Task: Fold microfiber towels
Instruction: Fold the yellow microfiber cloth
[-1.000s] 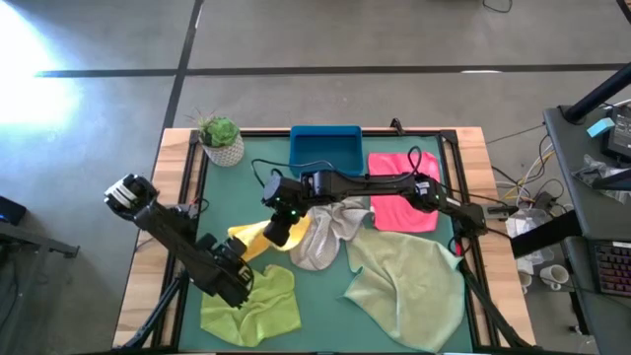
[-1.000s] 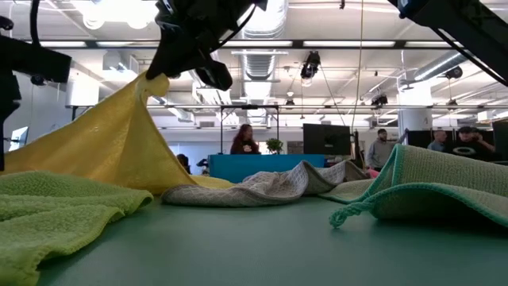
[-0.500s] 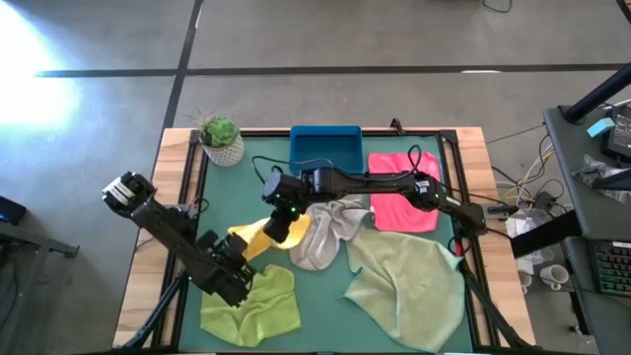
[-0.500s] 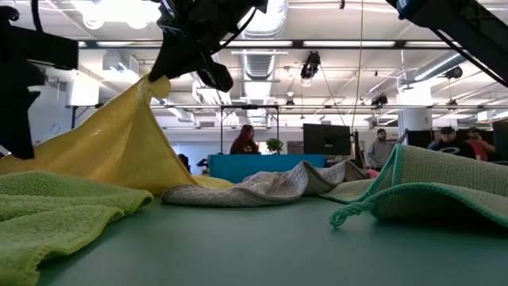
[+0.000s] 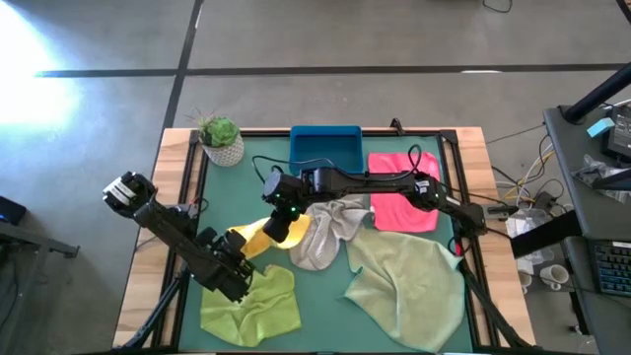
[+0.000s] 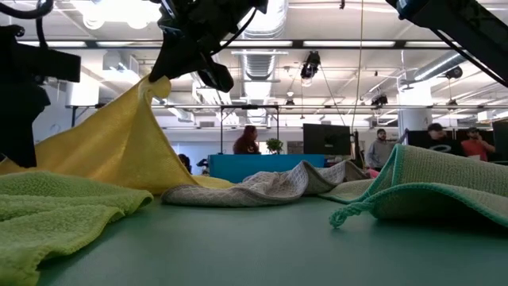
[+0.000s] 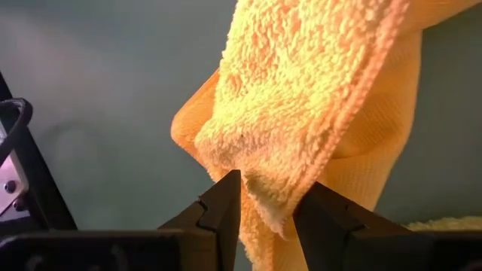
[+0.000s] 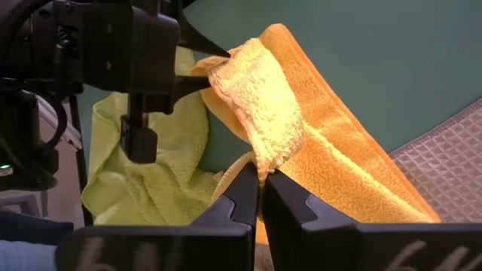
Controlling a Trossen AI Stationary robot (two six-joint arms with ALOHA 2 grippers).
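The yellow towel is raised like a tent left of the table's middle, its lower part on the mat. My right gripper is shut on its peak. My left gripper is at the towel's near left corner and part open around it. It also shows in the right wrist view. The lime green towel lies crumpled at the near left. The light grey towel lies bunched in the middle. The hot pink towel lies flat at the far right. The sage towel lies at the near right. My left gripper has a folded corner edge of the yellow towel between its two fingers. It comes from the table's near left side, slanting steeply down. The corner is off the table. My right gripper pinches a fold of the yellow towel between its two fingers. It comes from above, slanting toward the table's left. The towel hangs below the fingers and spreads down to the mat.
A blue tray stands at the far edge, with a potted plant at the far left corner. The light grey towel touches the yellow one's right side. People stand in the room beyond the table.
My left gripper has gone a little toward the table's far right, up to the raised yellow towel's corner. My right gripper and the yellow towel's peak have kept still.
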